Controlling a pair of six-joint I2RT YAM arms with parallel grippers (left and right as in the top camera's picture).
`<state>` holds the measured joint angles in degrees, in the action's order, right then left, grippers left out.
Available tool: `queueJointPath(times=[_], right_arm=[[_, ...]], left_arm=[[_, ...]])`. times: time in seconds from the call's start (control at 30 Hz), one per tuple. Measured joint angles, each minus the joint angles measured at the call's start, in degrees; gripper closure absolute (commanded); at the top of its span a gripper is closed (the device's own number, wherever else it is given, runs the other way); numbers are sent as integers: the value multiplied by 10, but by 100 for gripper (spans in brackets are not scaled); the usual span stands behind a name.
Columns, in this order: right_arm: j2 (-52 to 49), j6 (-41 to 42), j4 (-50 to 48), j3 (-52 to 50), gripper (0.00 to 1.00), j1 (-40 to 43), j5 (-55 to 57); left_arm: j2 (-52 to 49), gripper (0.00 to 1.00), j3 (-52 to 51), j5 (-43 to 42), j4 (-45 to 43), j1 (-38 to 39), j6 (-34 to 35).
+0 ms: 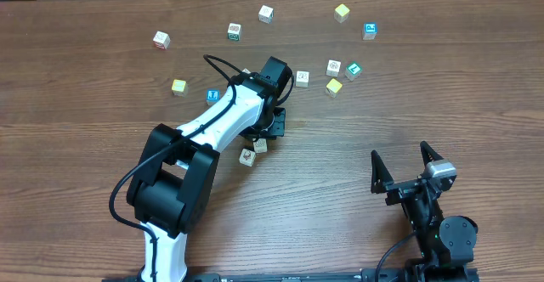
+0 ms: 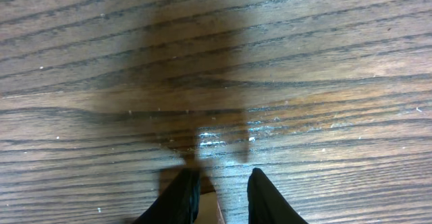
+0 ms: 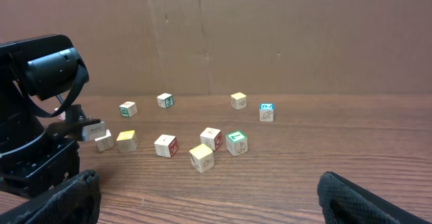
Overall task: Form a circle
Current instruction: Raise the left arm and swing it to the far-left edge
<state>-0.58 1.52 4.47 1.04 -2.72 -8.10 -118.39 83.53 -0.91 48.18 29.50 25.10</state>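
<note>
Circle cubes (image 1: 334, 68) sat in a loose cluster, not a ring, well to the right of the left gripper (image 2: 221, 177), whose narrowed jaws hung empty close above the table (image 2: 304, 82). Two more cubes (image 1: 260, 145) lay just beside it. The right gripper (image 1: 399, 152) gaped wide and empty, well apart.

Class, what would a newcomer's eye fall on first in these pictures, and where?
The white-and-black left arm stretches across the middle of the table, the left gripper holding nothing. Beyond it, small printed cubes lie scattered over the far side; the right gripper stands open at the near right.
</note>
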Motion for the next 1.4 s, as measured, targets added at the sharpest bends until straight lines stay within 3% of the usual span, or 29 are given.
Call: queueJointPath(times=[0.63,0.8,1.03,1.4], right_arm=[[0,0,0,0,0,0,0],[0,0,0,0,0,0,0],[0,0,0,0,0,0,0],[0,0,0,0,0,0,0]], left_arm=[[0,70,7,20,-47,-3,-1],[0,66,88,33,-21,-22,-14],[0,44,259,54,9,-68,-39],[2,41,269,72,35,-142,-67]])
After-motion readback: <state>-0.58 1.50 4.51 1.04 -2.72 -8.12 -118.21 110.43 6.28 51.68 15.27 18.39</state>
